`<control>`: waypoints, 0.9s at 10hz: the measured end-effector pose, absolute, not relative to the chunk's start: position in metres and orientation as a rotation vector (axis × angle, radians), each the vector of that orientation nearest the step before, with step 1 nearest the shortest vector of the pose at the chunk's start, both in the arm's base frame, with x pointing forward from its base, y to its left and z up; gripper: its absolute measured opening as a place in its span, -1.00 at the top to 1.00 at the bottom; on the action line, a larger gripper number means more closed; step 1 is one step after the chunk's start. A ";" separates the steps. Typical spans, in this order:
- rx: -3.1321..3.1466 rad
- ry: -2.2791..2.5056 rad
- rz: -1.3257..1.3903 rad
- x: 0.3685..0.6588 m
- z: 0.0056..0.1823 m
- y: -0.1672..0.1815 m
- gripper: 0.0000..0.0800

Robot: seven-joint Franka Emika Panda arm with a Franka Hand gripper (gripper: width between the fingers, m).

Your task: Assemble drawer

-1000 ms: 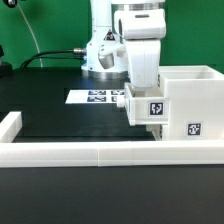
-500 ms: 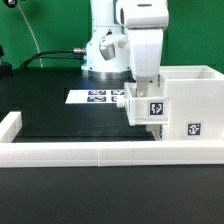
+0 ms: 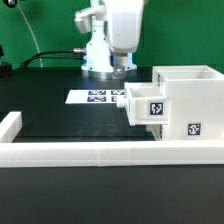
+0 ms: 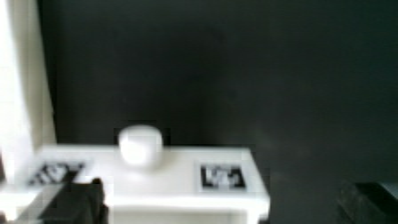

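Note:
The white drawer case (image 3: pixel 190 100) stands at the exterior view's right and carries a square tag. One knobbed tray (image 3: pixel 146 106) with its own tag sticks partway out of the case's side. I cannot make out a second tray. My gripper (image 3: pixel 123 62) hangs raised above and behind the tray, apart from it. In the wrist view the tray (image 4: pixel 169 175) with its round knob (image 4: pixel 141 143) lies below the gripper (image 4: pixel 217 200). The dark fingertips (image 4: pixel 63 205) stand wide apart, open and empty.
The low white rail (image 3: pixel 100 151) edges the black table along the front and the exterior view's left. The marker board (image 3: pixel 95 97) lies behind the tray. The arm's base (image 3: pixel 100 55) stands at the back.
My gripper was down at the tray beside the case. It has lifted clear and moved toward the exterior view's left. The tray has stayed put.

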State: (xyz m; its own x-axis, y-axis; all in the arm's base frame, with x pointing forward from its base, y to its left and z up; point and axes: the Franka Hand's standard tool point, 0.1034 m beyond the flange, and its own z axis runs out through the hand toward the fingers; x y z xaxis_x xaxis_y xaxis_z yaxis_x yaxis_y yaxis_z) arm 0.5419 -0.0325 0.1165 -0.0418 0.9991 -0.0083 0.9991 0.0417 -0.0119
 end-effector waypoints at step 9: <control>-2.099 -2.003 -0.179 0.536 0.054 -0.040 -0.62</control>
State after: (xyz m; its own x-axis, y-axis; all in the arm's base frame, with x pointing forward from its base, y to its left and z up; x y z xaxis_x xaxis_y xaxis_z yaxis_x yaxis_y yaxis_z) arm 0.5365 -0.0398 0.0535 0.0560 0.9671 0.2482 0.9957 -0.0359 -0.0849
